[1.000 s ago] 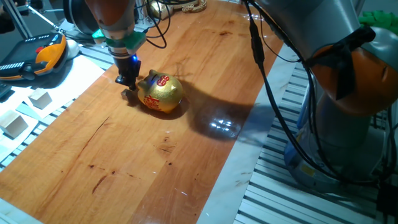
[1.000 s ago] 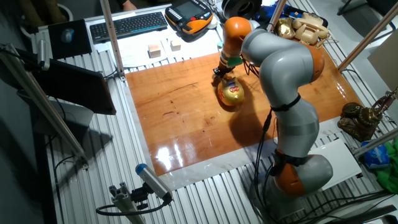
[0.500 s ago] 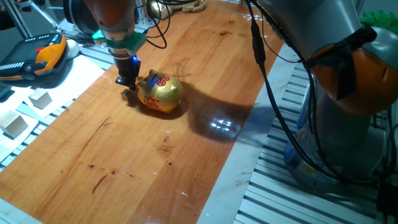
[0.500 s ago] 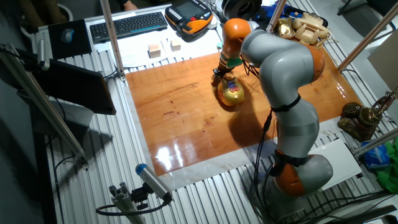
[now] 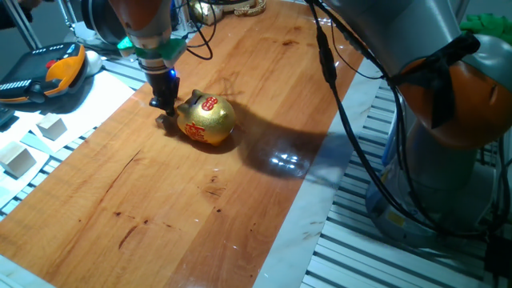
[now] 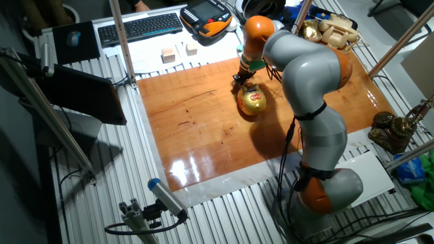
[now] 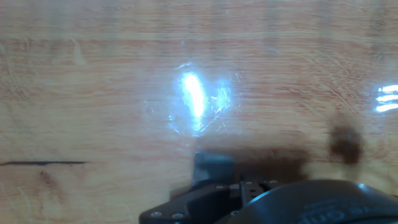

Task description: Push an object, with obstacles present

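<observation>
The gold piggy bank (image 5: pixel 207 121) with red markings lies on the wooden table (image 5: pixel 240 88), left of the middle; it also shows in the other fixed view (image 6: pixel 253 101). My gripper (image 5: pixel 166 114) stands upright with its tips at the table, right beside the pig's left side, touching or nearly touching it. Its fingers look shut together with nothing seen between them. The other fixed view shows the gripper (image 6: pixel 239 78) just behind the pig. The hand view shows one dark fingertip (image 7: pixel 211 168) over bare wood. The tiny tan cube shows on the table right by my fingertips.
Two larger pale wooden blocks (image 5: pixel 52 126) (image 5: pixel 18 160) lie off the table's left edge. An orange and black pendant (image 5: pixel 48 70) lies at the far left. A keyboard (image 6: pixel 139 27) sits behind the table. The arm's base (image 5: pixel 456 136) stands at the right edge.
Hardly anything: the gripper stays beside the pig and the pig has not visibly shifted.
</observation>
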Robot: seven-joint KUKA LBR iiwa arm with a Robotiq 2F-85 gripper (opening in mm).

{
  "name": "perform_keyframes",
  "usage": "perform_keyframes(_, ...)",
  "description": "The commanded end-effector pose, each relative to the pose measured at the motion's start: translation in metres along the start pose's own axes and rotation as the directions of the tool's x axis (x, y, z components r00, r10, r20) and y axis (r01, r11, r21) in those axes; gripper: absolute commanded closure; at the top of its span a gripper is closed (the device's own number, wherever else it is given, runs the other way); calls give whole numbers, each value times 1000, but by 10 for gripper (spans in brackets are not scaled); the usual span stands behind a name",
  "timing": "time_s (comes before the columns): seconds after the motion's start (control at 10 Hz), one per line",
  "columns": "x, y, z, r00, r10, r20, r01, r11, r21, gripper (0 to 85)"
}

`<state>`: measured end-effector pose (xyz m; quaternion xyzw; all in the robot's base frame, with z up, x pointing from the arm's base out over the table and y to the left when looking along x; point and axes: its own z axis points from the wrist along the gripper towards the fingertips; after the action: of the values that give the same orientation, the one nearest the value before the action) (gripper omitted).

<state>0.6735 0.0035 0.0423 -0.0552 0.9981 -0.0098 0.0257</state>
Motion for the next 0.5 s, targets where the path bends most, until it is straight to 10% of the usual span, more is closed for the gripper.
perform_keyframes(0.0, 0, 0, 0, 1000, 25, -2, -25, 1000, 11, 850)
perform_keyframes(0.4, 0, 2, 0, 990, 138, -24, -138, 990, -33, 850)
